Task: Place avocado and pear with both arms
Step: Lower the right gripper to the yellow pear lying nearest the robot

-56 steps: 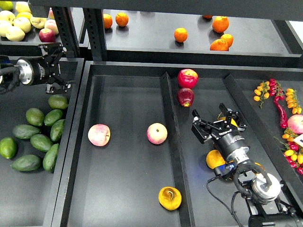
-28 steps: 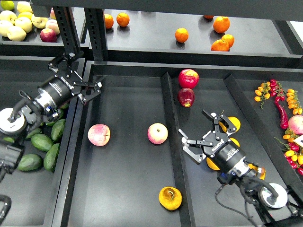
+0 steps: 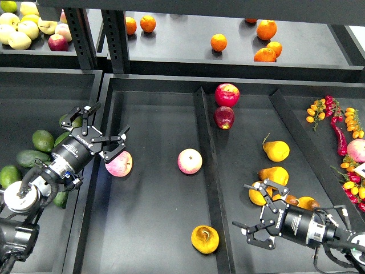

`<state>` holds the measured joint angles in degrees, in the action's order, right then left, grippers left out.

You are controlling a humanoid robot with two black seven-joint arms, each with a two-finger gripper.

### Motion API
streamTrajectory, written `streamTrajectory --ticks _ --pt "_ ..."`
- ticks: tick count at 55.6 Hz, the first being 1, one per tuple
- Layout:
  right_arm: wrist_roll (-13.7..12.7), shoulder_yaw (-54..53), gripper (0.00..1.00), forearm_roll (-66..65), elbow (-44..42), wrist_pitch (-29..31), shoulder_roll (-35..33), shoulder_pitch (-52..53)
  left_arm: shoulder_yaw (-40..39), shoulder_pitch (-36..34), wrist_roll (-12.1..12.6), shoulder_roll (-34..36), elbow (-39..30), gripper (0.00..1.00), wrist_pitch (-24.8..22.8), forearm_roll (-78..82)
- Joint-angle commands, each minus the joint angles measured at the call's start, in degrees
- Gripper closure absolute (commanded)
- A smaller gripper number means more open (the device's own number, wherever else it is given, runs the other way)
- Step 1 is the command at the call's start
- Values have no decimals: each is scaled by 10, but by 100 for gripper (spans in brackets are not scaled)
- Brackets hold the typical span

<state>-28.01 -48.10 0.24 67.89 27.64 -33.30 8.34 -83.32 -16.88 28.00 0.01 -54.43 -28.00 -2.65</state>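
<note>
Several dark green avocados (image 3: pixel 42 140) lie in the left tray, partly hidden behind my left arm. My left gripper (image 3: pixel 106 132) is open and empty over the ridge between the left and middle trays, just beside a pink apple. A yellow-orange pear with a dark brown blotch (image 3: pixel 205 239) lies at the front of the middle tray. My right gripper (image 3: pixel 244 210) is open and empty, low over the right tray, a little right of that pear. Other yellow pears (image 3: pixel 276 150) lie in the right tray.
Two pink-yellow apples (image 3: pixel 118 165) (image 3: pixel 189 161) lie in the middle tray. Two red apples (image 3: pixel 226 94) sit at the back of the right tray. A raised divider (image 3: pixel 208 165) separates the trays. Oranges (image 3: pixel 218 42) lie on the back shelf, and chillies (image 3: pixel 337 137) at the far right.
My left arm has come nearer and a little to the right, its gripper now by the pink apple. My right arm has pulled back to the lower right, uncovering the yellow pears. Both stay open.
</note>
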Motion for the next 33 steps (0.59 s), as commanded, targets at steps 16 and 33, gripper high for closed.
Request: streamTrajectory --ticks 16,33 --pt "0 41 0 -51 -49 4 26 23 -2 53 0 0 -48 1 0 0" --pt "0 50 0 -50 -87 4 96 19 -2 59 0 0 -81 1 0 0"
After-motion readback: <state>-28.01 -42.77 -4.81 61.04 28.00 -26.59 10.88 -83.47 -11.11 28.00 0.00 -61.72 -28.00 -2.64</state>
